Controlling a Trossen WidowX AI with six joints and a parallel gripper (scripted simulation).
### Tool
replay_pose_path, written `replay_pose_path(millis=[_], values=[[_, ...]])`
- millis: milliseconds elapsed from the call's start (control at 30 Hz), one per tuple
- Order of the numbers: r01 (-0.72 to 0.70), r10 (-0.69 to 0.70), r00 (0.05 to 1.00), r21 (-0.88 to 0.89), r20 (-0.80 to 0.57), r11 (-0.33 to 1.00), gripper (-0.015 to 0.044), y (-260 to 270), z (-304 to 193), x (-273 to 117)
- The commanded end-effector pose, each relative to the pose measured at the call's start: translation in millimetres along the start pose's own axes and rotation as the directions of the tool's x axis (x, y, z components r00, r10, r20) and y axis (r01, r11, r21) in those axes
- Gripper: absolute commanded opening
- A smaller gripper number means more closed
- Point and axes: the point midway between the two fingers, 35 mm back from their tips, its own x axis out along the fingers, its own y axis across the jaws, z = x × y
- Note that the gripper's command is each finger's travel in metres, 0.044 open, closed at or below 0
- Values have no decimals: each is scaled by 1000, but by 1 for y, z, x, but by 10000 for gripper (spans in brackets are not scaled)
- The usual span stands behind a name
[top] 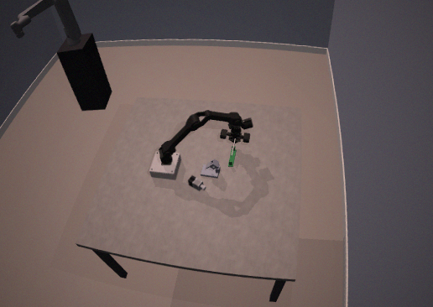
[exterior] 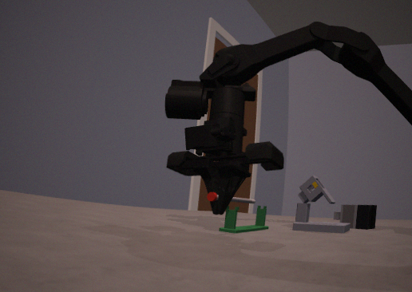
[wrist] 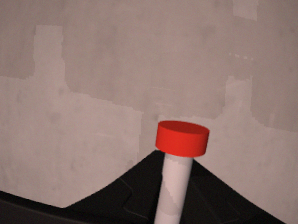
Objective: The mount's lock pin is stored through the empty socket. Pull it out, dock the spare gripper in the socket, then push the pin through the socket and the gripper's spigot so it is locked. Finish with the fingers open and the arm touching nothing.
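Note:
My gripper (top: 235,141) (exterior: 218,211) points down and is shut on the lock pin (exterior: 243,200) (wrist: 173,190), a pale shaft with a red head. The pin lies roughly level, clear of the mount. In the exterior view its shaft shows just above the two notched uprights of the green rack (top: 232,158) (exterior: 244,229); contact is not visible. The grey mount (top: 210,172) (exterior: 321,227) holds a tilted socket block with a yellow mark, with no pin seen in it. The spare gripper (top: 196,183) (exterior: 349,216), grey and black, lies beside the mount, undocked.
The arm's white base (top: 165,164) is left of the mount and spare gripper in the top view. All stand on the mottled table (top: 189,229). Another arm stands on a black pedestal (top: 86,75) away from the table. The rack is out of the wrist view.

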Motion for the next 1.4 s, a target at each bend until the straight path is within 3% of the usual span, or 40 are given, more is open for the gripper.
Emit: replay_pose_path(millis=[0,633,900,1367], values=[[-2,2,1000,3,-1,1000,0,1,-2,8],[-1,1,1000,3,-1,1000,0,1,-2,9],[-1,1,1000,0,-1,1000,200,1,-2,9],[-16,16,1000,3,-8,1000,200,6,-1,-11]])
